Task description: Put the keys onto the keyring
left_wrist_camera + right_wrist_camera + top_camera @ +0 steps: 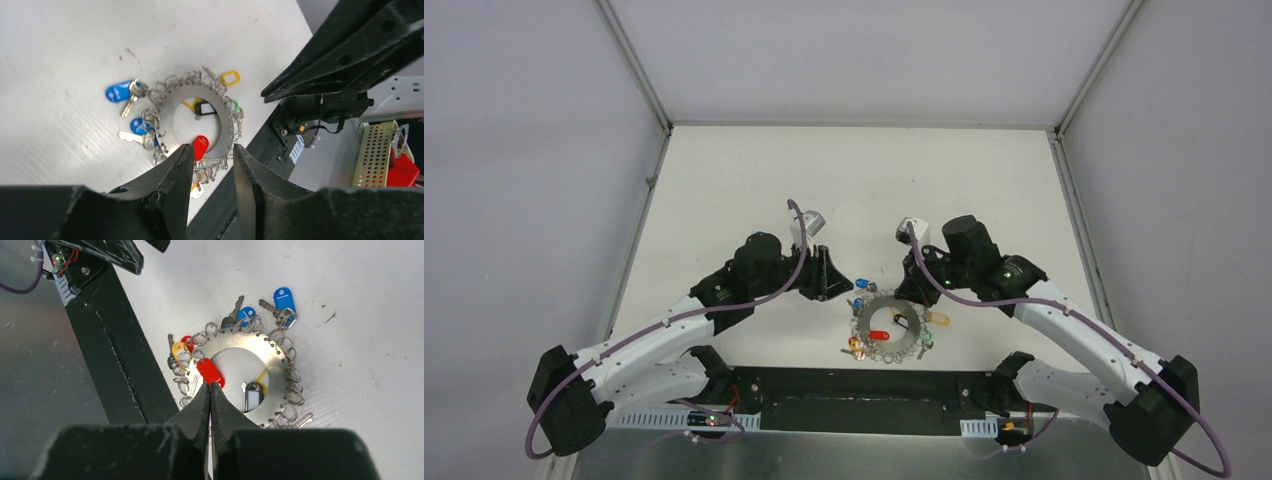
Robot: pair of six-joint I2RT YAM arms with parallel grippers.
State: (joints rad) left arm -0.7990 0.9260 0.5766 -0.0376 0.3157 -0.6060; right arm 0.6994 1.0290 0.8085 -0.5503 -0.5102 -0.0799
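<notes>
Standing clenched, right gripper (210, 386) is hovering clear of the near end of the red-tagged key (210, 371). The key is lying dead ahead on the keyring (280, 365), its long axis slanting away leftward; it is not gripped. Left gripper (212, 150) is hanging part-open above, holding nothing.

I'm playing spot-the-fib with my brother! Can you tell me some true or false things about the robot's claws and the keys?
The right gripper is shut. True.
The left gripper is shut tight. False: its jaws stand apart.
A red tag lies right at the right gripper's tips. False: it lies on the table, well below them.
The keyring hangs in the air. False: it lies flat on the table.
A blue tag lies outside the keyring. True.
</notes>
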